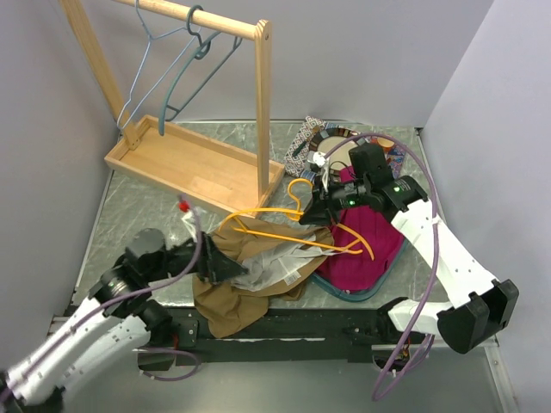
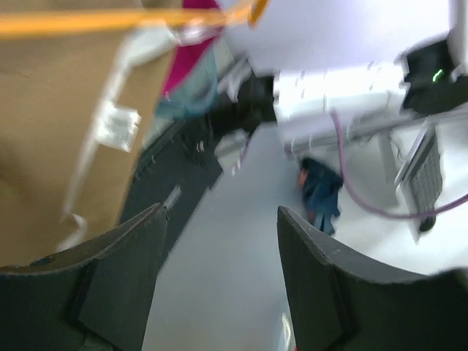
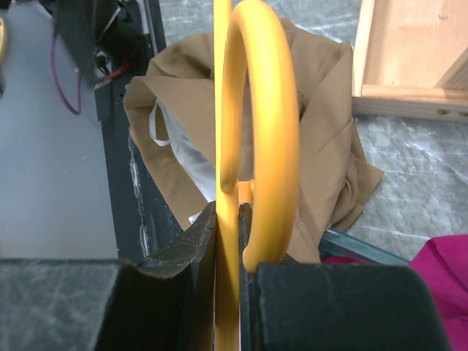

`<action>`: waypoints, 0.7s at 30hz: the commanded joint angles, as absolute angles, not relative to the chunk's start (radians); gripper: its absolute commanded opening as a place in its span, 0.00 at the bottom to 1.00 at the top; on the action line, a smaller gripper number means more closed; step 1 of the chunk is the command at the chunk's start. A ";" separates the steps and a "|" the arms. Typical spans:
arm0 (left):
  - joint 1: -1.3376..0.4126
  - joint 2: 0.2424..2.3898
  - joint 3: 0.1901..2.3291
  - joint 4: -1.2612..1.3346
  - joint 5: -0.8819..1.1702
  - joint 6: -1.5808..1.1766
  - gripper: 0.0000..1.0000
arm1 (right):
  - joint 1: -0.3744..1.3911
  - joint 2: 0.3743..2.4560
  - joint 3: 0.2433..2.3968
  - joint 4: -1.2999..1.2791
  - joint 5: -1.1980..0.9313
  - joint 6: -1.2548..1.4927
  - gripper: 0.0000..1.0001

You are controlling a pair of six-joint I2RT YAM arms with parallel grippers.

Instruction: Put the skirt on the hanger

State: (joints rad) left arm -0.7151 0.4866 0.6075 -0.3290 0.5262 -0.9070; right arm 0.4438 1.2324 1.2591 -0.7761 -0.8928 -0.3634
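**Right pincer (image 3: 228, 235) clamped on hanger (image 3: 278, 131); skirt (image 1: 232, 303) unhung**

Left pincer (image 2: 219, 245) stands open and empty beside the skirt, which lies crumpled at the near edge of the desk (image 1: 155, 206). I judge the task early: hanger secured at its neck, one arm across the cloth; threading and hanging remain. I count one skirt, one held hanger, two spares (image 1: 201, 43) on one rack (image 1: 207, 170).
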 commanded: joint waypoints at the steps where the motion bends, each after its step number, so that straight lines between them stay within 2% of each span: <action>1: -1.050 0.632 0.744 -0.268 0.153 -0.916 0.68 | 0.433 1.224 1.301 -0.752 -0.884 -0.356 0.00; 2: -1.203 0.665 0.771 -0.320 0.059 -0.923 0.68 | 0.431 1.221 1.293 -0.750 -0.882 -0.356 0.00; 5: -1.423 0.823 0.886 -0.508 -0.268 -1.033 0.67 | 0.431 1.212 1.284 -0.744 -0.877 -0.353 0.00; 8: -1.523 0.971 0.971 -0.630 -0.495 -1.211 0.62 | 0.428 1.207 1.278 -0.739 -0.874 -0.353 0.00; 12: -1.540 1.097 1.011 -0.806 -0.670 -1.429 0.55 | 0.426 1.195 1.270 -0.733 -0.876 -0.354 0.00; 16: -1.540 1.121 0.973 -0.825 -0.735 -1.596 0.46 | 0.429 1.175 1.246 -0.718 -0.879 -0.350 0.00; 21: -1.534 1.134 0.939 -0.896 -0.781 -1.772 0.46 | 0.426 1.155 1.232 -0.709 -0.879 -0.351 0.00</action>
State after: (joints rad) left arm -1.5337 1.1343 0.9550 -0.8013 -0.6659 -1.5642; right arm 0.4374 1.1950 1.2354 -0.7567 -0.8722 -0.3588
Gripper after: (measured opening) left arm 0.460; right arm 0.167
